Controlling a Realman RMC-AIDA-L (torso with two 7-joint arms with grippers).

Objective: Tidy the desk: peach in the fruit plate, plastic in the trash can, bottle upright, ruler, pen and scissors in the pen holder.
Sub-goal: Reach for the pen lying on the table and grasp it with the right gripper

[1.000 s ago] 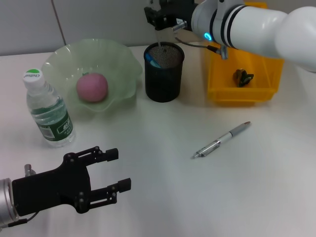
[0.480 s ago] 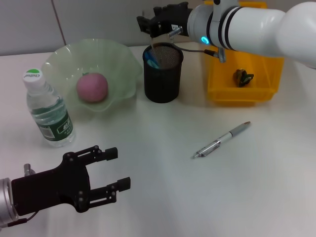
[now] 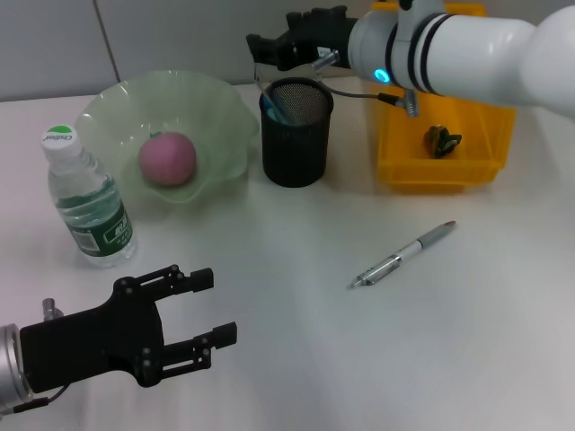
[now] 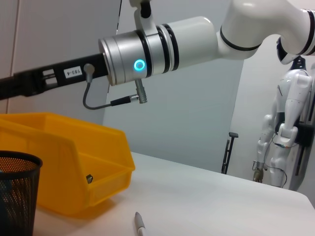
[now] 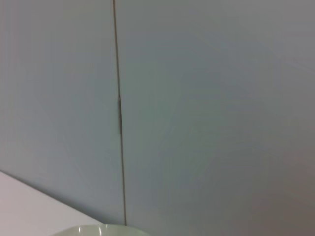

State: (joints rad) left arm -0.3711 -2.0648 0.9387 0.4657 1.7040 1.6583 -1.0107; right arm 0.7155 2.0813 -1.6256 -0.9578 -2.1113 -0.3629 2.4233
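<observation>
Right gripper above and behind mesh pen holder, jaws state cannot tell; pen lies on desk, well apart from holder; next, descend over pen barrel middle, grip across it; left gripper idle, fingers apart, holding nothing.

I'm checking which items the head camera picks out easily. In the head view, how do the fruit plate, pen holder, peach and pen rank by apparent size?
Largest to smallest, as they look:
1. Fruit plate, widest by far.
2. Pen holder.
3. Peach and pen: unsure; the pen is longer but very thin, the peach fuller.
</observation>
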